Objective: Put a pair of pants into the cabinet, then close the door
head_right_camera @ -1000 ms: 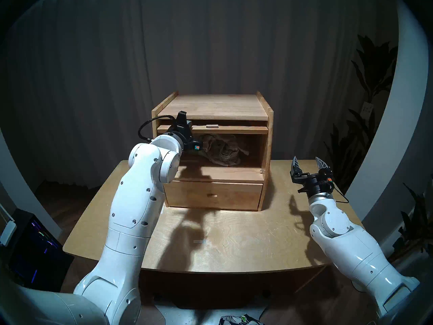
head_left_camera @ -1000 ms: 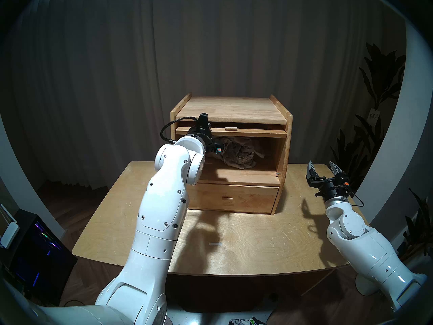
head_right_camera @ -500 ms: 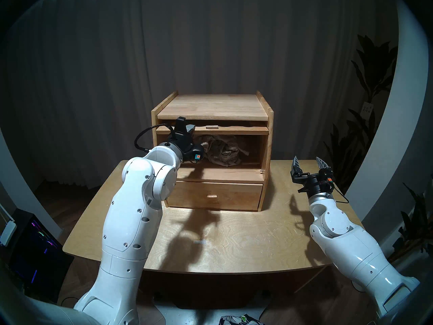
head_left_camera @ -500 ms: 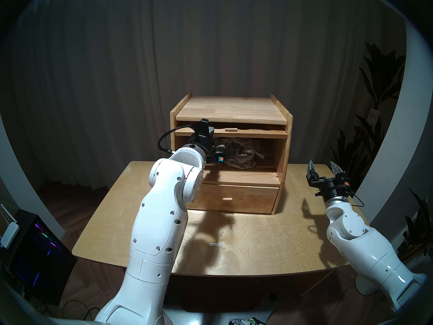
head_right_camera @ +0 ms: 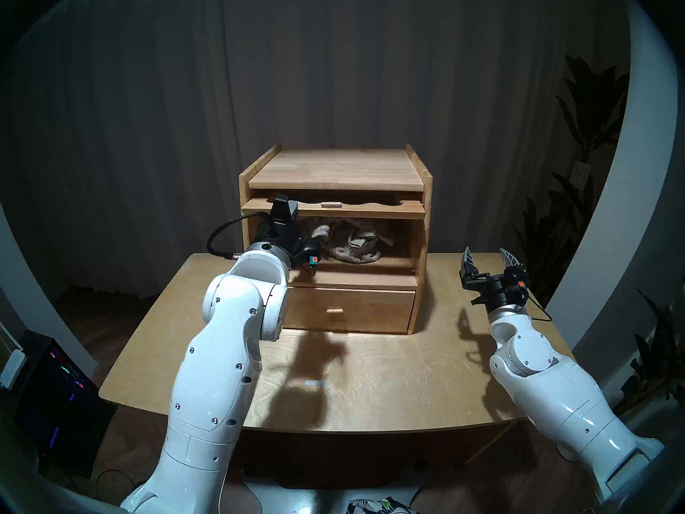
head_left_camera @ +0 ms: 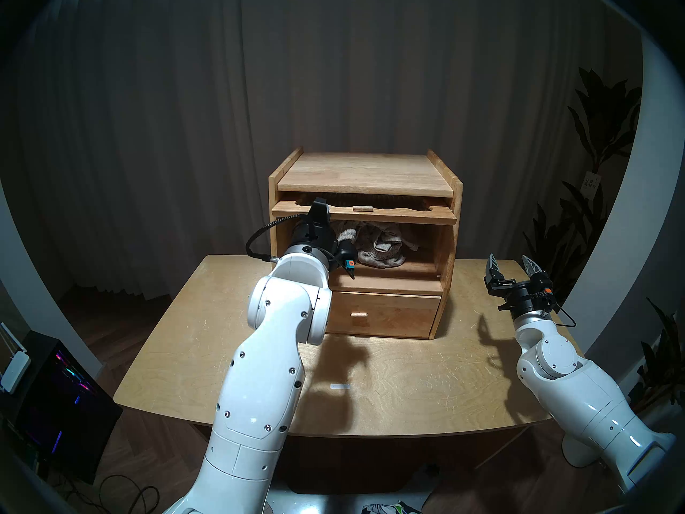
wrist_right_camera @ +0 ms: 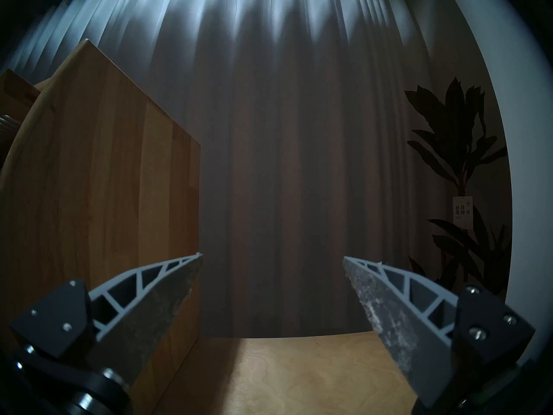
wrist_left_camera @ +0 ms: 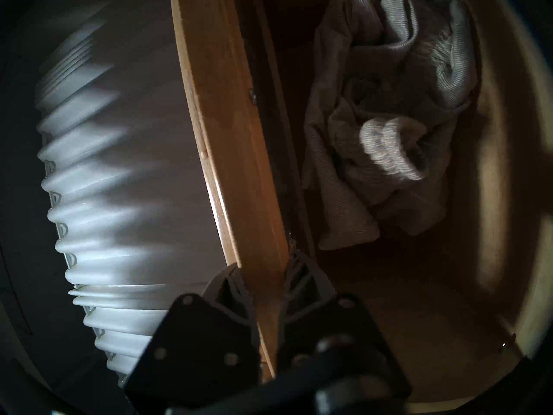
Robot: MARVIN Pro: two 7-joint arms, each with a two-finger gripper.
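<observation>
Head stereo pair: high vantage, angled down across pale plywood table (head_left_camera: 407,372), facing small light-wood box cabinet (head_left_camera: 365,172) (head_right_camera: 335,166) before dark pleated curtain (head_left_camera: 333,75); near-identical frames, slight lateral offset.

Left wrist view: rolled sideways, very close, wooden door panel with ribbed-glass window (wrist_left_camera: 233,154) edge-on.

Right wrist view: low, level, close beside cabinet side wall (wrist_right_camera: 98,171); shares curtain (wrist_right_camera: 284,165), table with head pair.

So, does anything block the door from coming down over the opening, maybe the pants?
Nothing visible does. The pants lie wholly inside the cabinet, behind its front edge. Only the left gripper, clamped on the door at its left end, is in front of the opening.
</observation>
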